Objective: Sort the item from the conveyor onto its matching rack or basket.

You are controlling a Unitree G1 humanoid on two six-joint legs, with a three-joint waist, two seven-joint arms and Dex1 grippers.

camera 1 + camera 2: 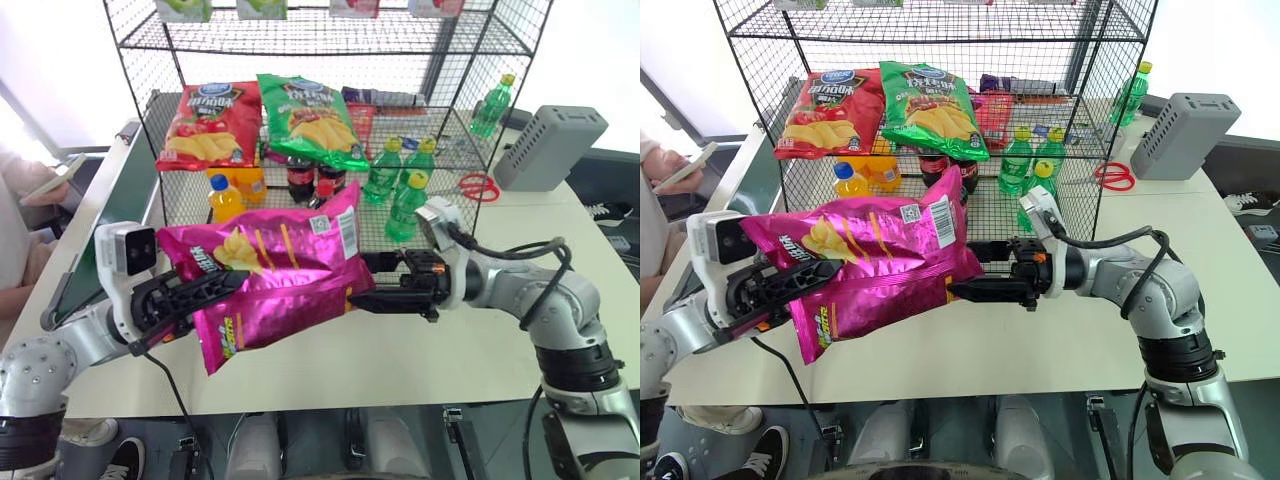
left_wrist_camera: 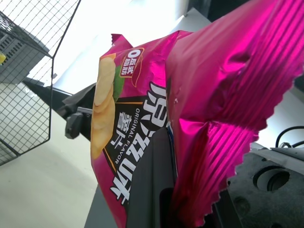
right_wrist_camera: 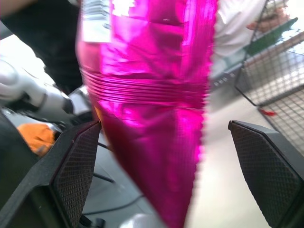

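Observation:
The item, a shiny magenta-pink crisp bag (image 1: 275, 275), hangs lengthwise above the white table in front of the black wire rack (image 1: 330, 35). My left gripper (image 1: 215, 285) is shut on the bag's left part, and its crimped edge (image 2: 213, 156) shows close in the left wrist view. My right gripper (image 1: 368, 283) is open at the bag's right end. Its two fingers (image 3: 78, 161) stand on either side of the bag (image 3: 152, 118) without touching it. The conveyor (image 1: 120, 200), a dark green belt in a grey frame, runs along the left.
On the rack's shelf lie a red bag (image 1: 207, 125) and a green bag (image 1: 310, 118), with green bottles (image 1: 385, 170), cola bottles (image 1: 300, 175) and an orange bottle (image 1: 225, 197) below. Red scissors (image 1: 478, 186) and a grey box (image 1: 550, 145) sit right. A person (image 1: 30, 200) sits left.

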